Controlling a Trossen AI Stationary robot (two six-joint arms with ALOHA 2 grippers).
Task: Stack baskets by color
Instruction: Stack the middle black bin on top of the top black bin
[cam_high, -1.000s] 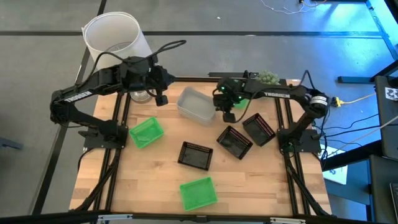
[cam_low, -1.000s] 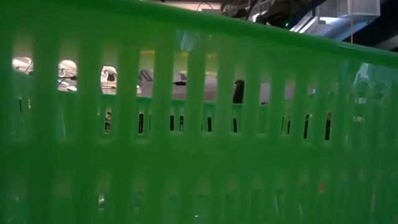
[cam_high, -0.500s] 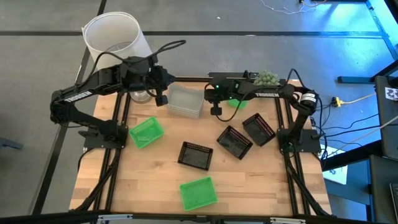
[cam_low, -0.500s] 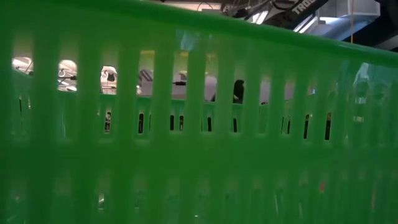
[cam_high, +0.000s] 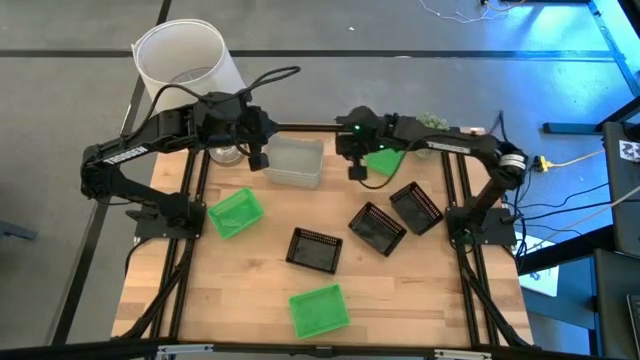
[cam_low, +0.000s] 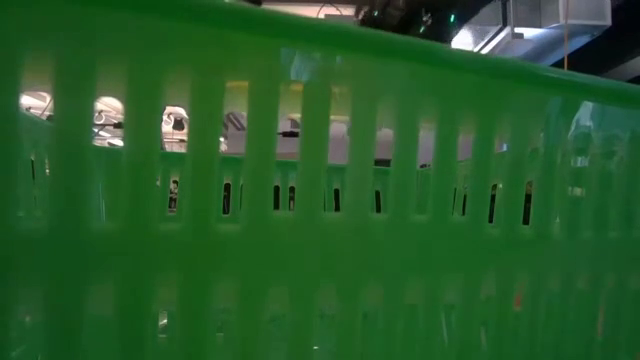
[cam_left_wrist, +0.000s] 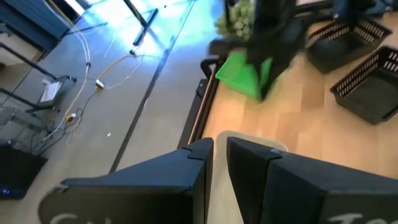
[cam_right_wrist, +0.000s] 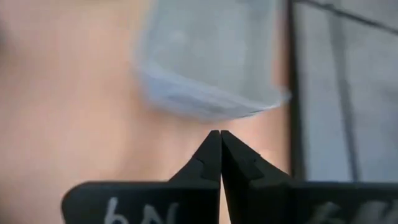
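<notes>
Beside the translucent grey-white basket (cam_high: 295, 163), at the table's far edge, both grippers hang — the left gripper (cam_high: 258, 158) at one side with its fingers a narrow slit apart and holding nothing visible, the right gripper (cam_high: 357, 170) at the other side, fingers pressed together and empty. Behind the right gripper lies a green basket (cam_high: 384, 160); nearer than the translucent basket stand three black baskets (cam_high: 377, 228) and two more green ones (cam_high: 234, 212).

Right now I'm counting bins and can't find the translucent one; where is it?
In the high view the translucent bin sits at the table's far edge, between the left gripper and the right gripper.
</notes>
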